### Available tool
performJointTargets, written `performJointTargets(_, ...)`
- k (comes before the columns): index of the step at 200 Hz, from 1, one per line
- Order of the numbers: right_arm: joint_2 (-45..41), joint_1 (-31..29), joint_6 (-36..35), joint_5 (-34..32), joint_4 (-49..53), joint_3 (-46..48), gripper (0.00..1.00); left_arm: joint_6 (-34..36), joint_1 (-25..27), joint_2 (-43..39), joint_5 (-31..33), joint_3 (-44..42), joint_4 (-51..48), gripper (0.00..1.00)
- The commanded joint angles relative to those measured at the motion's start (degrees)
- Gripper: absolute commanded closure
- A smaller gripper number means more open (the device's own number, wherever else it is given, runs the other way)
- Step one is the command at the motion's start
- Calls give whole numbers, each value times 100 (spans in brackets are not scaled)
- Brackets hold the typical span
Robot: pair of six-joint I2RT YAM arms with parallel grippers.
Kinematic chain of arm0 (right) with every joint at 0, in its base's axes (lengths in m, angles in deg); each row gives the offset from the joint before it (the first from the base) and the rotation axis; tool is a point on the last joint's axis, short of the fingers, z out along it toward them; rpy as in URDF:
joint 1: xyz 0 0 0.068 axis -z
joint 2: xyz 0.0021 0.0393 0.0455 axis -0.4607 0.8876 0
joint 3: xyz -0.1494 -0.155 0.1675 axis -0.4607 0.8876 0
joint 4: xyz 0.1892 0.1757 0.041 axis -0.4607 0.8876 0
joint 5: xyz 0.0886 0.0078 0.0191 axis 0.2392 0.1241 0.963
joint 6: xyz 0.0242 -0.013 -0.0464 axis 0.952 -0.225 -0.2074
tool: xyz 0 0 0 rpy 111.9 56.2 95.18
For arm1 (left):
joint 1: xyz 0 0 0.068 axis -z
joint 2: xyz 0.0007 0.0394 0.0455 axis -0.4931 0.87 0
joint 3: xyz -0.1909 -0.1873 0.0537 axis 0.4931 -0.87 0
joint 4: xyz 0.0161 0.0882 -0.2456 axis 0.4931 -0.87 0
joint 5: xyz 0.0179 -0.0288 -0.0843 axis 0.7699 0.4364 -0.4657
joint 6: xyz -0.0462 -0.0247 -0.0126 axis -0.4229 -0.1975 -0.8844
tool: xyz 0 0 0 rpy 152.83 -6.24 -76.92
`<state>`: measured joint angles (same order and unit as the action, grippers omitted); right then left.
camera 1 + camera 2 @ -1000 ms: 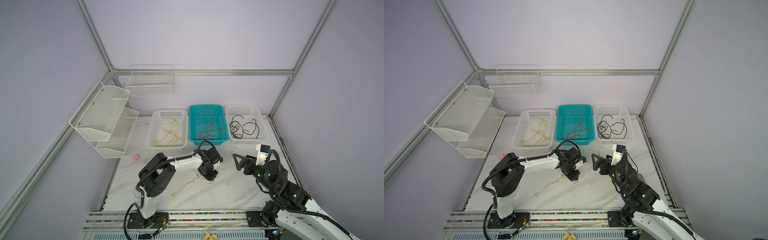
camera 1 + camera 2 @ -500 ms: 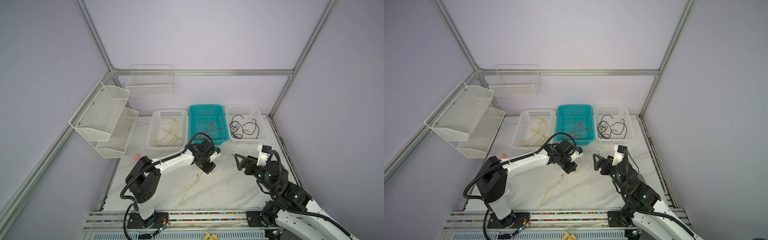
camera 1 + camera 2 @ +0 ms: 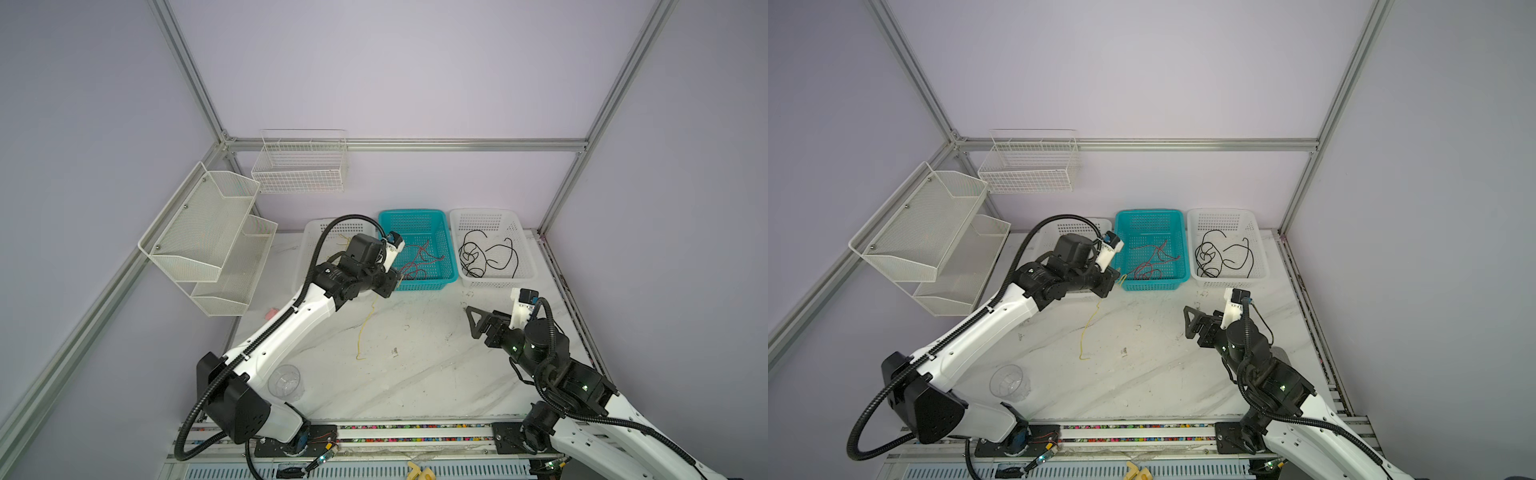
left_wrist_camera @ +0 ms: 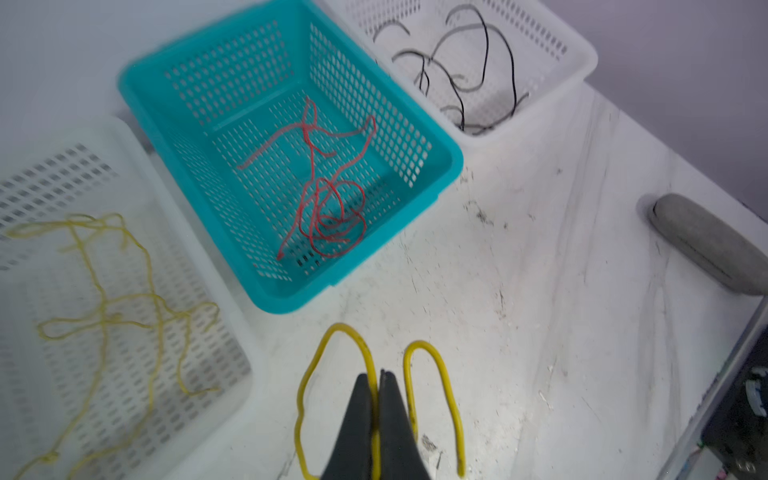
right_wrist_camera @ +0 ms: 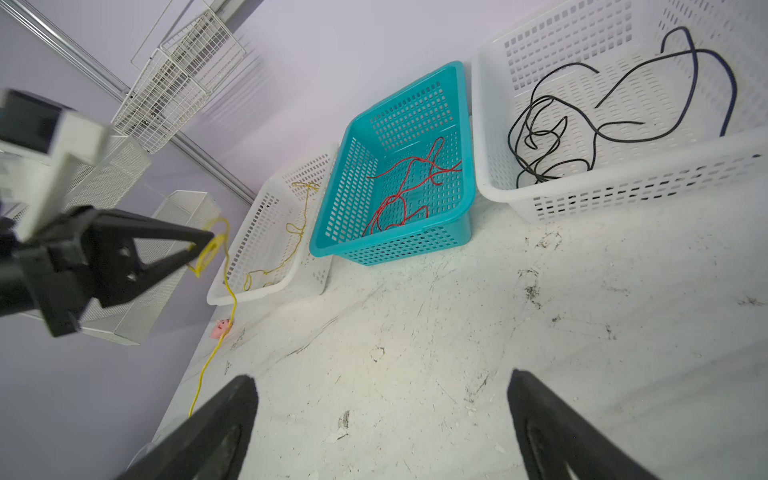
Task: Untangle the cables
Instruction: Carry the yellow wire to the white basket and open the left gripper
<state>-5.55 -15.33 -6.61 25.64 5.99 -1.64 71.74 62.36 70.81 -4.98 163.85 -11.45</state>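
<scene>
My left gripper [image 3: 392, 283] [image 4: 378, 374] is shut on a yellow cable [image 3: 365, 328] [image 4: 440, 374] and holds it up just in front of the teal basket [image 3: 415, 214]. The cable hangs down, and its lower end is clear of the tabletop. More yellow cables [image 4: 104, 299] lie in the white basket [image 3: 309, 232] on the left. Red cables [image 3: 419, 259] lie in the teal basket, and black cables [image 3: 486, 257] in the white basket [image 3: 486, 214] on the right. My right gripper [image 3: 473, 322] [image 5: 380, 378] stands open over bare table, holding nothing.
A clear plastic cup [image 3: 286, 382] stands beside the left arm's base. A small pink thing [image 3: 272, 311] lies at the table's left edge. A mesh shelf [image 3: 208, 232] and a wire basket [image 3: 299, 166] hang on the walls.
My left gripper has risen and moved back toward the baskets with the yellow cable, which now hangs instead of lying on the table. The right arm has barely moved.
</scene>
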Motion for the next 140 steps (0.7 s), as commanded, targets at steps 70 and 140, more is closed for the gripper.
performJointTargets(70,316,-22,-26,94,-394,-138,3,520,-1984,1193,-234,1677,2331,100)
performJointTargets(140,206,-19,24,108,-353,-38,3,914,-2512,2288,-25,733,4321,100)
